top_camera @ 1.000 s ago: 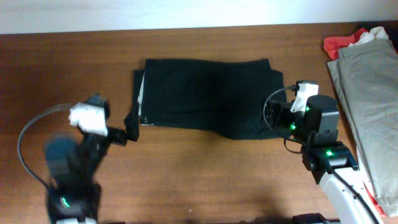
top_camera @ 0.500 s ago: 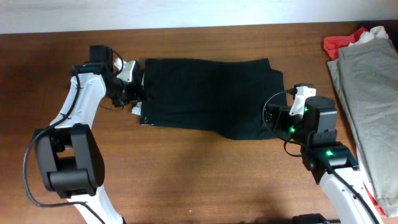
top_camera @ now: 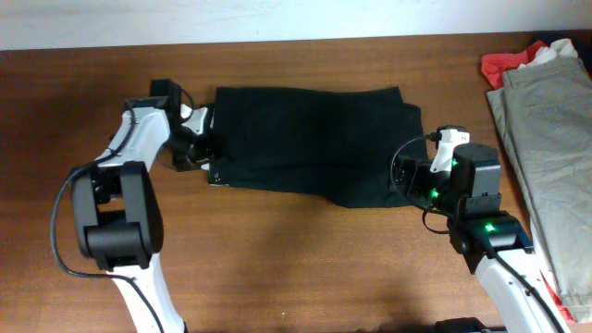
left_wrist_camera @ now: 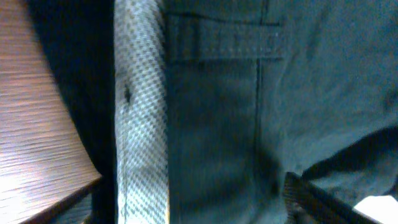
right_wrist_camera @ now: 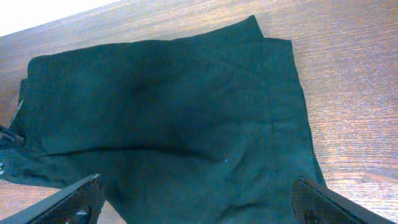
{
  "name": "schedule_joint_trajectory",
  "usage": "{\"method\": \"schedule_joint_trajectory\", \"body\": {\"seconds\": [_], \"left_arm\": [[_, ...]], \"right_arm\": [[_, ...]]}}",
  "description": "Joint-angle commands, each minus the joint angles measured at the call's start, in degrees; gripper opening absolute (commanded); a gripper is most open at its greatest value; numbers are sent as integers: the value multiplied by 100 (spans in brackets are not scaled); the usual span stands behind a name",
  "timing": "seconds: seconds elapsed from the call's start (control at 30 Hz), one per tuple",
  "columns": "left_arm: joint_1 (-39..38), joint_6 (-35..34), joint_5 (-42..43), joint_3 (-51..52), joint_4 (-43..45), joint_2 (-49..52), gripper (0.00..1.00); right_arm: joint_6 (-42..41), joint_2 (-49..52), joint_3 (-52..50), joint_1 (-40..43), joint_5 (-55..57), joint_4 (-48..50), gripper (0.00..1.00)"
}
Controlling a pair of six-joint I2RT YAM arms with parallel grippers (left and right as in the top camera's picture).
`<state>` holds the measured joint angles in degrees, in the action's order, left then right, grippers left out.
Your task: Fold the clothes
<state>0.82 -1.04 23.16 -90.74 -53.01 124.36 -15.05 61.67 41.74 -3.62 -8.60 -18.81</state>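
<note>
The black garment lies spread flat on the wooden table, with its pale grey lining at the left edge. In the left wrist view the lining runs as a pale strip beside the dark fabric and a belt loop. My left gripper sits at the garment's left edge, open, with the waistband between its fingers. My right gripper is open and empty, low over the garment's right end, fingers spread wide.
Beige-khaki trousers lie at the table's right edge, with a red cloth and a bit of white fabric behind them. Bare wooden table shows in front of the garment. A pale wall runs along the far edge.
My left arm has swung from the front left of the table up to the garment's left edge and settled on the waistband. The right arm and the garment have not moved.
</note>
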Motion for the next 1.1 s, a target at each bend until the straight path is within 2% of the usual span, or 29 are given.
{"method": "schedule_joint_trajectory", "body": {"seconds": [0.0,0.07,0.2,0.33,0.4,0.5,0.53,0.57,0.63,0.67,0.7,0.77,0.8,0.9,0.97,1.07], "left_arm": [[-538,63,278,59,162,264,4],[-721,20,376,15,339,260,0],[-955,188,590,-1255,-485,61,0],[-1296,190,-293,-2649,-1239,-697,0],[-1419,184,-772,-2811,-1338,-1132,0],[-1438,166,-1434,-2811,-1394,-1923,0],[-1438,20,-1947,-2811,-1547,-2157,0],[-1438,-94,-2282,-2811,-1722,-2240,7],[-1392,-133,-2632,-2811,-2076,-2253,62],[-1355,-179,-2767,-2809,-2225,-2247,69],[-1285,-424,-3034,-2809,-2356,-2247,99],[-1056,-1152,-3650,-2809,-2522,-2249,99],[-955,-1333,-3639,-2809,-2551,-2249,99],[-761,-1360,-3580,-2802,-2566,-2227,99],[-741,-1375,-3585,-2743,-2573,-2184,99],[-741,-1375,-3585,-2634,-2667,-2009,99]], "right_arm": [[-22,-15,81,33,26,-44,99],[-20,0,81,33,28,-170,99],[-46,356,81,33,153,-286,99],[-212,949,83,39,192,-269,99],[-520,1143,83,122,181,-186,99],[-520,1276,83,188,170,-70,99],[-522,1292,83,186,129,-72,99],[-522,1296,83,186,46,-70,99],[-525,1296,83,181,-195,-52,99],[-525,1296,83,177,-330,-37,99],[-525,1296,83,177,-522,2,99],[-522,1309,83,177,-756,114,99],[-544,1357,83,175,-811,210,99],[-861,1757,83,162,-1097,739,99],[-1062,2284,118,48,-1117,1106,95],[-1403,3246,498,-330,-1207,1126,95]]}}
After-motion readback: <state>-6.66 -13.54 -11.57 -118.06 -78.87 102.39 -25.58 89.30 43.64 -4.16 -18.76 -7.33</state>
